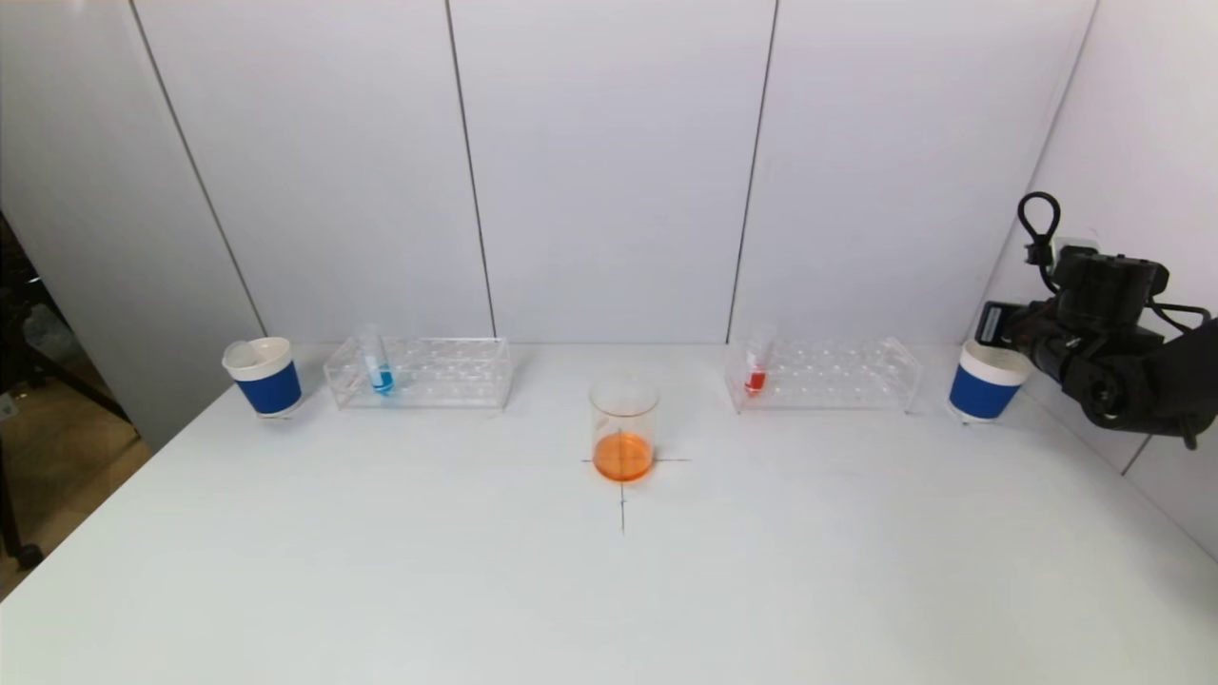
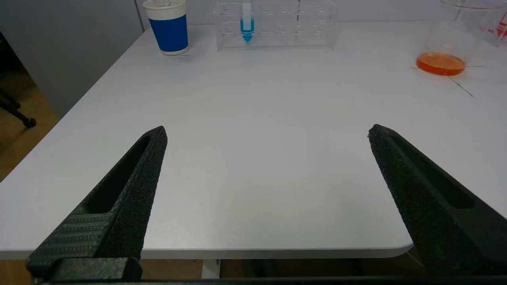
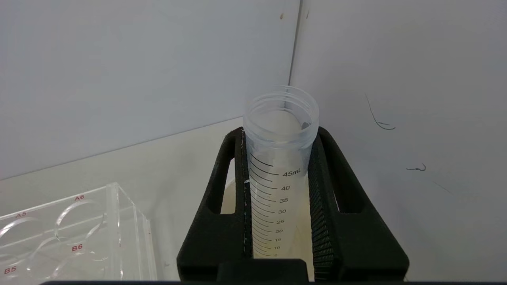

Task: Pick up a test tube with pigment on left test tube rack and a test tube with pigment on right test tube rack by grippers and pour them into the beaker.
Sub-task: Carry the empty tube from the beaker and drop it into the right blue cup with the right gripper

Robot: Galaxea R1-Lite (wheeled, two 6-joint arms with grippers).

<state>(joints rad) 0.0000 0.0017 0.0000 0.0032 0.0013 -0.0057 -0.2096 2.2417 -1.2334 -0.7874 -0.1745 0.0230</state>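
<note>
A clear beaker (image 1: 623,423) with orange liquid stands at the table's middle. The left rack (image 1: 423,373) holds a tube of blue pigment (image 1: 379,366). The right rack (image 1: 826,374) holds a tube of red pigment (image 1: 756,371). My right gripper (image 3: 278,134) is shut on an empty clear graduated test tube (image 3: 277,186), upright over the right blue paper cup (image 1: 985,381) at the far right. My left gripper (image 2: 267,130) is open and empty, well above the table's front left edge, out of the head view. The blue tube (image 2: 246,25) and the beaker (image 2: 445,47) show far ahead of it.
A second blue paper cup (image 1: 264,376) stands left of the left rack. The wall panels rise right behind the racks. The end of the right rack (image 3: 79,221) lies close beside my right gripper. The table (image 1: 609,590) drops off on the left.
</note>
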